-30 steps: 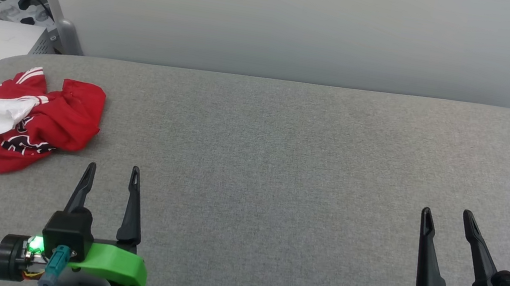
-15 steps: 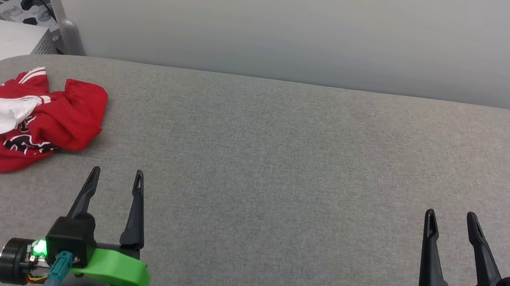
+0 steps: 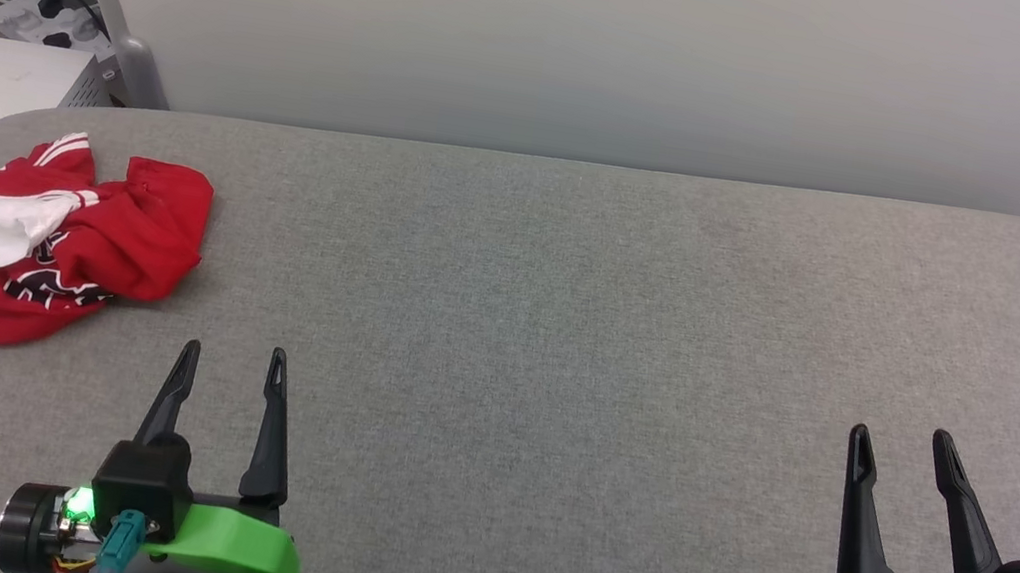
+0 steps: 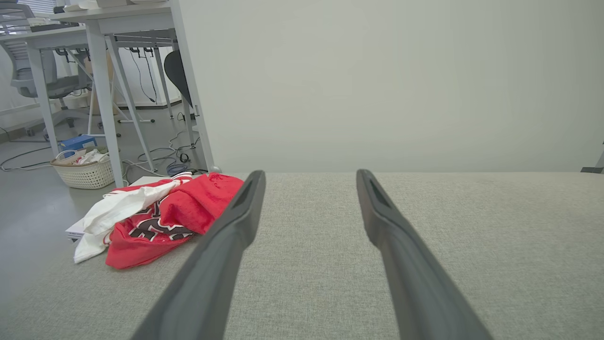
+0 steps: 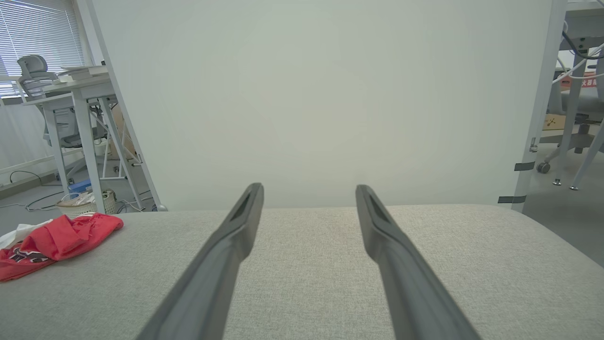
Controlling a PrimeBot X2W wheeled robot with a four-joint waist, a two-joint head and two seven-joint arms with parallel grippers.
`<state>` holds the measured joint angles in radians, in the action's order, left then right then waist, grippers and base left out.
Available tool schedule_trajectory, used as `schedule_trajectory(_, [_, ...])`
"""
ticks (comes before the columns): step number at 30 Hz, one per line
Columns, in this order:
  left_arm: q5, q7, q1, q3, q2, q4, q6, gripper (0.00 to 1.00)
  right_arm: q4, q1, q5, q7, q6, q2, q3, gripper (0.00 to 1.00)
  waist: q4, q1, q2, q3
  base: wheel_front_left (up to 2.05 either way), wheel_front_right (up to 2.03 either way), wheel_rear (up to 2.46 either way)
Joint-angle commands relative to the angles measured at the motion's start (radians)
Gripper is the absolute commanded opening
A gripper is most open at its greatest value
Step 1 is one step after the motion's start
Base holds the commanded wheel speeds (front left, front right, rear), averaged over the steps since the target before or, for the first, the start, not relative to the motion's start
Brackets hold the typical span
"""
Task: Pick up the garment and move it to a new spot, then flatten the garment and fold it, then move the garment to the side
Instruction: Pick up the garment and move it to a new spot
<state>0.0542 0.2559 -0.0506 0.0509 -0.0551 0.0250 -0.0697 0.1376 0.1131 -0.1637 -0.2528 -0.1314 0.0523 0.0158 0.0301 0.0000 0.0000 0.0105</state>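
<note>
The left pincer (image 4: 310, 174) reaches out over the grey surface (image 4: 472, 226), its two dark fingers (image 4: 226, 245) spread wide. The garment (image 4: 188, 208) lies crumpled at the surface's left edge, red with a white sleeve and black print showing. A pale wall (image 4: 377, 85) stands behind. At far left, a white basket (image 4: 85, 174) sits on the floor by a desk (image 4: 101, 94).

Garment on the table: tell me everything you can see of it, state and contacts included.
The garment is a red, soft-looking shirt with a white sleeve, red-and-white striped trim and a black, white-edged print half hidden in folds. It lies crumpled in a loose heap near the left edge of the grey fabric-covered table, resting on that surface alone; the white part spills toward the edge. The open left gripper is nearest, clear of it.
</note>
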Motion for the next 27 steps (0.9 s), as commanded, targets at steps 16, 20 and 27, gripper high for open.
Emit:
schedule_trajectory(16, [0.011,0.006,0.002,-0.003,0.005,0.014,-0.002,1.0,0.007,0.007,-0.002,-0.009,0.001,-0.002,0.004,1.0,0.027,0.0,0.0,-0.01,0.0,0.0,0.0])
schedule_trajectory(20, [0.008,0.006,0.007,-0.007,0.005,0.015,-0.006,1.0,0.007,0.004,0.0,-0.009,0.001,-0.002,0.005,1.0,0.058,0.0,0.0,-0.02,0.0,0.0,0.0])
schedule_trajectory(27, [0.007,0.006,0.021,-0.014,0.005,0.018,-0.007,1.0,0.013,-0.001,0.001,-0.009,0.001,-0.002,0.005,1.0,0.137,0.0,0.0,-0.036,0.0,0.0,0.0])
